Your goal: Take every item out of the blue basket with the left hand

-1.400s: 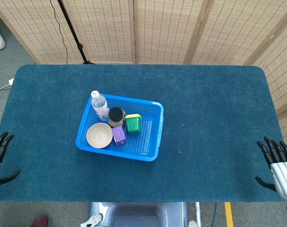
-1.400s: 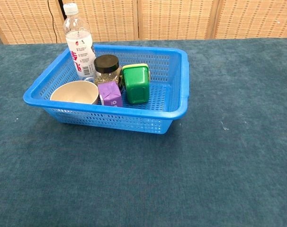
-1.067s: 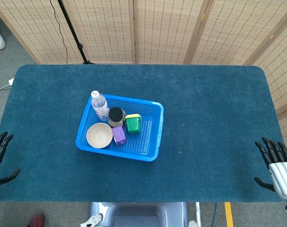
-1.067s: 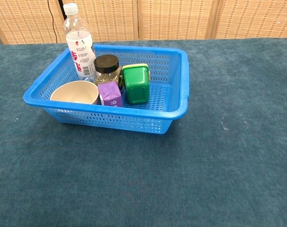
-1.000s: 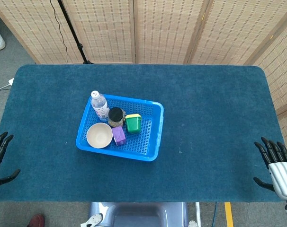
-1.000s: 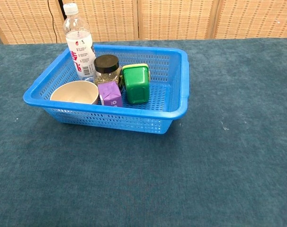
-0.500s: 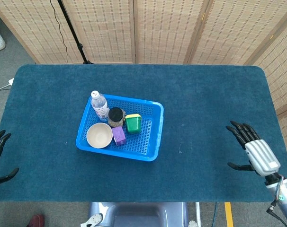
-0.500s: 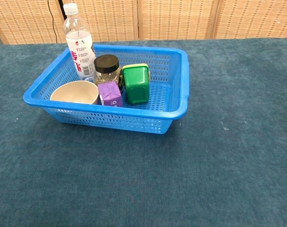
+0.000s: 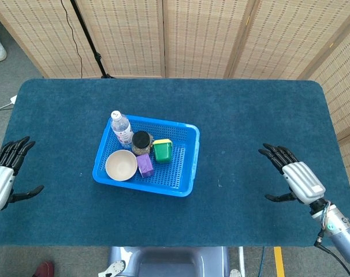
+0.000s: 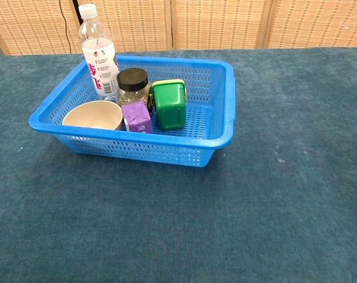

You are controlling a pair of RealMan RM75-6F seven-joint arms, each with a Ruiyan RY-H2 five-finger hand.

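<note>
Five items sit in the basket [image 9: 186, 164], so no removal has been made; the step in hand appears to be the first approach. The table [image 9: 250, 127] carries the basket left of centre.

Contents, largest first:
1. One water bottle [image 10: 98, 53], upright in the far left corner.
2. One cream bowl [image 10: 93, 115], in the near left corner.
3. One green container [image 10: 169, 104] with a yellow lid, near the middle.
4. One dark-lidded jar [image 10: 133, 85], between the bottle and the green container; its contents cannot be identified at this resolution.
5. One purple box [image 10: 136, 116], just beside the bowl and in front of the jar.

One left hand [image 9: 3, 176] hovers at the table's left edge, well apart from the basket, fingers spread and holding nothing. One right hand [image 9: 293, 176] hovers over the right side of the table, likewise spread and empty. Neither shows in the chest view.

The next move calls for the left hand to travel right to the basket and close on an item on its near side; the bowl or bottle looks most reachable. The items stand close together, so neighbours may be knocked.
</note>
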